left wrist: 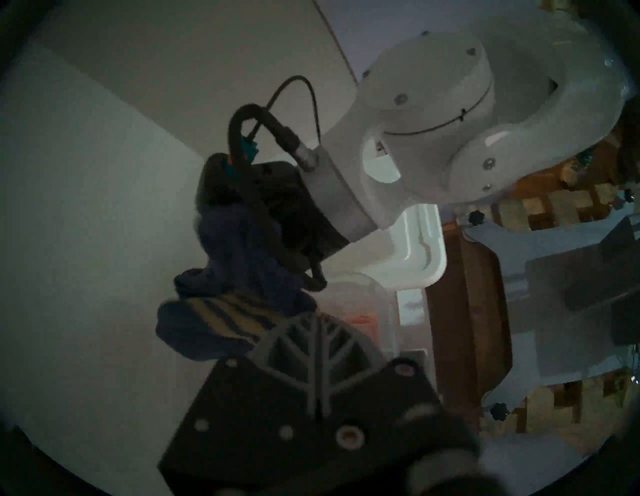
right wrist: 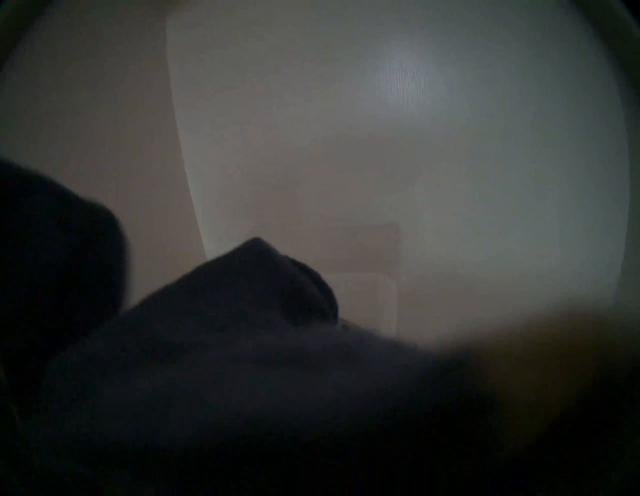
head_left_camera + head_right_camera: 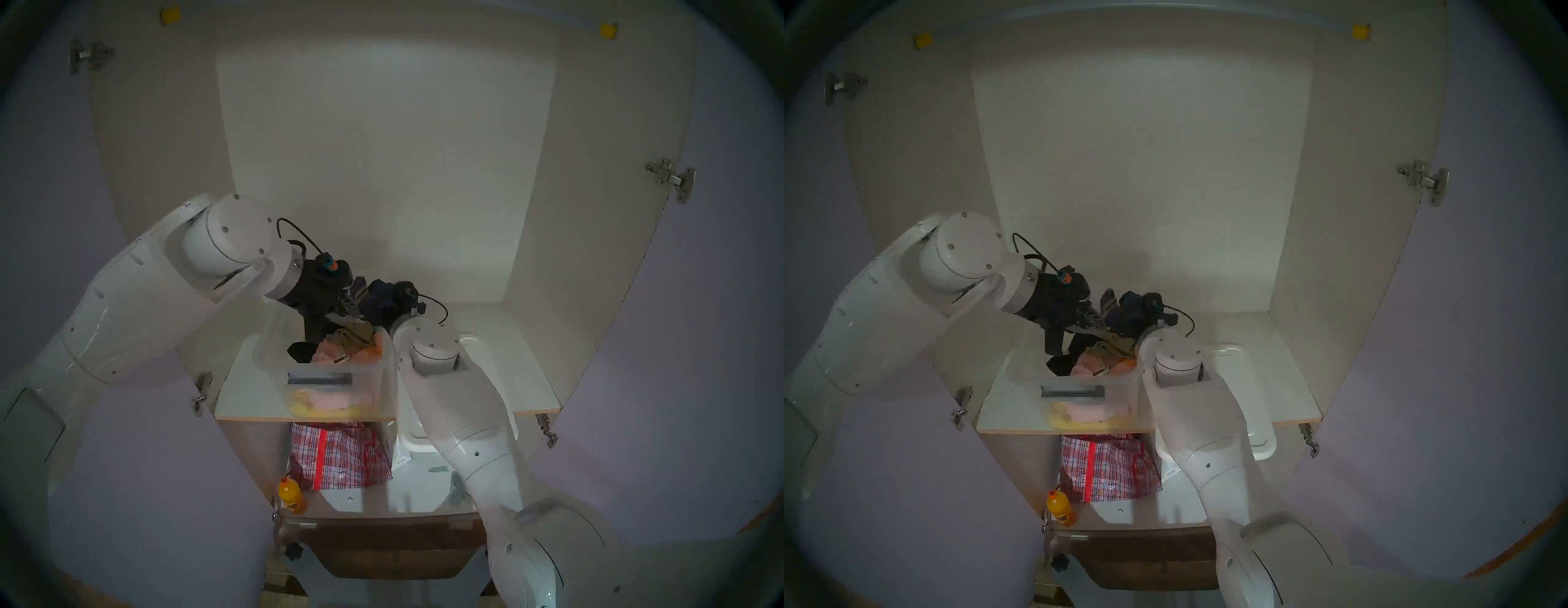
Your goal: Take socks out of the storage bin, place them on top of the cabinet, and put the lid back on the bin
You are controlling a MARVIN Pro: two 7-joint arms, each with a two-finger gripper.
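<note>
Socks [image 3: 384, 299]: navy bundle hanging above the open bin [image 3: 339, 373], left gripper [image 1: 313, 324] pinching the striped cuff, right gripper [image 3: 396, 297] closing on the fabric; advisably securing one grip before letting go.

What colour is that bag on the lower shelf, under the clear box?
Red, white and blue checks with a red stripe, clearest in the left head view: bag.

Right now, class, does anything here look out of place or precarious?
The lid lies beside the storage bin with its near end jutting past the front edge of the shelf, so it might tip off. Clothes are heaped above the bin's rim.
</note>
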